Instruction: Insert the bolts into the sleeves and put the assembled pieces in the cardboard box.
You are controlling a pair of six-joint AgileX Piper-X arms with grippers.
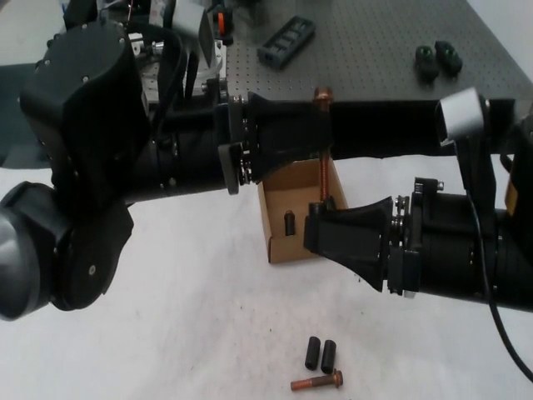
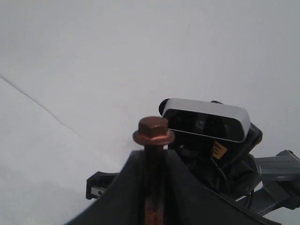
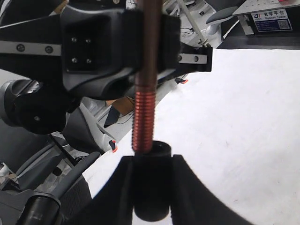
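While one bolt [image 3: 143, 117] seemingly touches one sleeve [image 3: 151, 187] — two sleeves [image 1: 312, 353] [image 1: 328, 356] lie loose.

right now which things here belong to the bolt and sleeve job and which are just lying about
Job: bolt in left gripper; sleeve in right gripper; cardboard box with a black piece inside; loose bolt; two loose sleeves.
Lying about: black tray; two black parts on the perforated board.

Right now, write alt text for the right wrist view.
A copper bolt, clamped upright in the left arm's jaws, has its threaded tip at the mouth of a black sleeve held in the right arm's jaws.
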